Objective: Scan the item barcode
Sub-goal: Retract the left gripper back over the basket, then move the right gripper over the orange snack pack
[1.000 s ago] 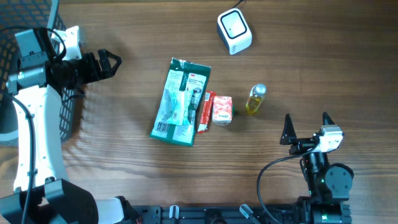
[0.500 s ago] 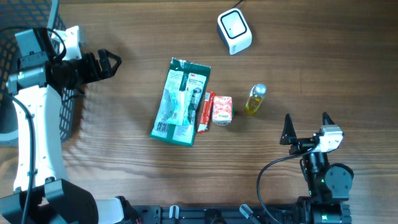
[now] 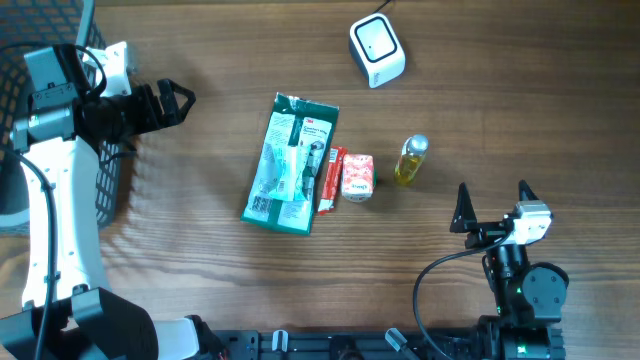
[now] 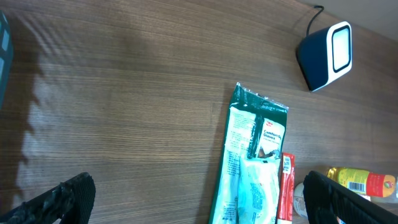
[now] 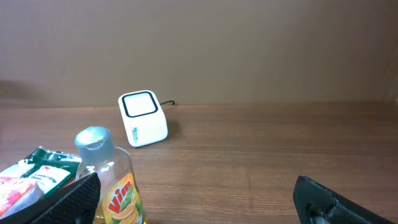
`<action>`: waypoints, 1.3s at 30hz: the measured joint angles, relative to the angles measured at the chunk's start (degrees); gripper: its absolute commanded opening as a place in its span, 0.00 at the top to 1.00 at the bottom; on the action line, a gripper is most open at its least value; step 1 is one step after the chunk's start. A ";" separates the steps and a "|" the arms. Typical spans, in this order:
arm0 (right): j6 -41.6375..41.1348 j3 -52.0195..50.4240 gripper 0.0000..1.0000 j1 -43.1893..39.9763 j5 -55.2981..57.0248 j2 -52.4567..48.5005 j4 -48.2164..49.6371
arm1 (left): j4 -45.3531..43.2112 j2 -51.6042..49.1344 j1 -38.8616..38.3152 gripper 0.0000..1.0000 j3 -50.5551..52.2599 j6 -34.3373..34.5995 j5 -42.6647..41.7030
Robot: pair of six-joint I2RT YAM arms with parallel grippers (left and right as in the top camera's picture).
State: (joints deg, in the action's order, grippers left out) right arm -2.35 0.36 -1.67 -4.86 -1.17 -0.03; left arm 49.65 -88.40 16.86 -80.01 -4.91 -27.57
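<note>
Both grippers are spread wide open and holding nothing. The left gripper [image 3: 180,101] is in the upper left of the overhead view, next to a black mesh basket [image 3: 112,190]. The right gripper [image 3: 492,205] is down in the lower right.

The items sit in a row mid-frame on the wooden table [image 3: 200,270]. There's a green package [image 3: 290,163], a thin red packet [image 3: 330,180] against its right edge, and a small red-and-white box [image 3: 357,177] touching that. A yellow bottle [image 3: 410,161] looks to be standing upright a bit further right. The bottle is closest to the right gripper, up and left of it, not touching.

The white scanner [image 3: 377,50] is at the top, right of centre, well apart from every item and both grippers.
</note>
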 measured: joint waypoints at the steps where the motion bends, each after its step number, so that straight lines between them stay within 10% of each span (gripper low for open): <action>1: 0.00 0.00 0.00 0.00 0.00 0.00 0.00 | 0.00 0.00 0.00 0.00 0.00 0.00 0.02; 39: -8.76 0.00 0.00 0.00 -0.04 0.00 0.00 | 0.00 0.00 0.00 0.00 0.00 0.00 0.00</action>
State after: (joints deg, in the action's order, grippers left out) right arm -11.11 0.36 -1.67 -4.91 -1.17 -0.03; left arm 49.65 -88.40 16.86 -80.01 -4.91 -27.57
